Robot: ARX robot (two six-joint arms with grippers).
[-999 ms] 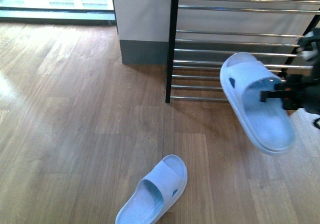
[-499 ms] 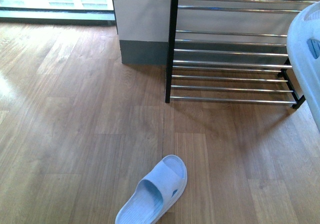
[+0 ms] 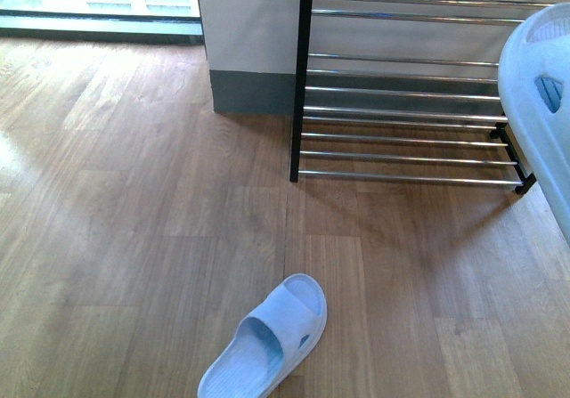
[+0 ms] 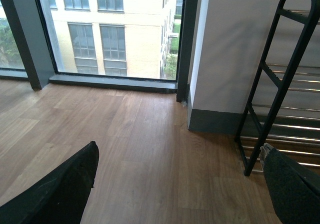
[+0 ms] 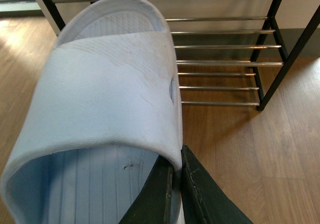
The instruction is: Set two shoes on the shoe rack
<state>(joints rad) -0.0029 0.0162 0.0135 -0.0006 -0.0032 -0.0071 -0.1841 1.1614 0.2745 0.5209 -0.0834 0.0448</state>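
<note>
The right end effector [image 5: 178, 160] is clenched on one pale blue slide sandal [image 5: 107, 83]. Its two dark fingers [image 5: 197, 194] pinch the edge of the strap, one inside it and one outside. The held sandal is raised off the wooden floor [image 3: 134, 193], with its toe end pointing toward the shoe rack [image 5: 220, 46]. In the front view the held sandal [image 3: 539, 104] fills the right edge, overlapping the rack's right end; the arm itself is out of frame there.

The left end effector [image 4: 178, 151] is released, its fingers [image 4: 60, 189] spread wide with nothing between them. It hangs above the floor, facing the window [image 4: 100, 28] and the rack's black end frame [image 4: 280, 83].

The second sandal [image 3: 264, 340] lies on the floor, well apart from the rack's chrome rods [image 3: 401, 135], with its toe angled toward them.
</note>
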